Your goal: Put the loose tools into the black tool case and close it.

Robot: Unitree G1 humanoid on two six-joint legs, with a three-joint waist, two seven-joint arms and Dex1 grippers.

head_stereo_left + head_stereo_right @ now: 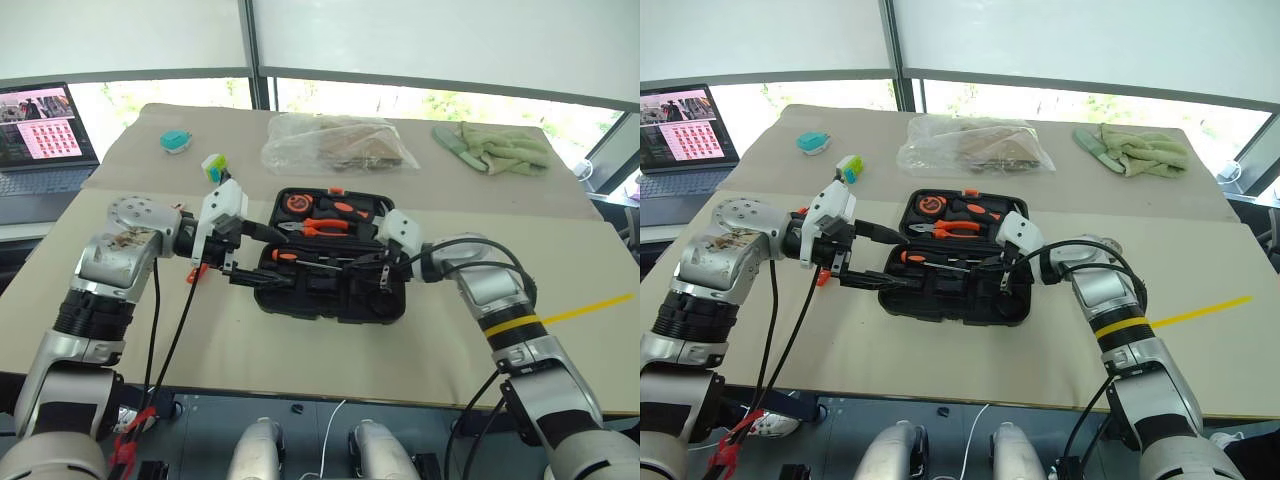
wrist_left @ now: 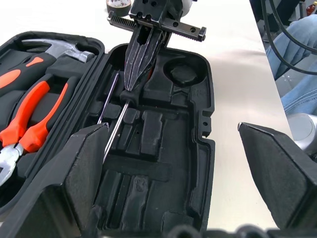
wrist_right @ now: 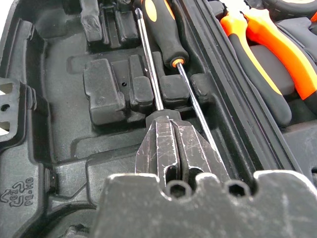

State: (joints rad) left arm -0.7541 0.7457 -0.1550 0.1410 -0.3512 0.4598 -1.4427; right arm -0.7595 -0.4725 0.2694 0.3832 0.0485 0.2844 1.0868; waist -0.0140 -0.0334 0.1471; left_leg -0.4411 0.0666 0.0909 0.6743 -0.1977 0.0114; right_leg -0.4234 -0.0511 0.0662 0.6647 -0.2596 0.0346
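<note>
Fingers of the right gripper (image 3: 168, 130) are pinched shut on the handle end of a screwdriver (image 3: 150, 69), pressing it into a slot in the near half of the black tool case (image 1: 335, 305). The left gripper (image 1: 237, 258) hangs wide open and empty at the case's left edge. The case lies open on the desk (image 1: 300, 350).

I count two screwdrivers in the near half; the second (image 3: 166, 34) has a black-and-orange handle. One pair of pliers (image 1: 325, 227) and one hammer (image 2: 64, 48) sit in the far half. One tape roll (image 2: 118, 6) lies on the desk beside the case.

I think the job is about half done: the roll and any other loose tools go in, then the lid shuts.
</note>
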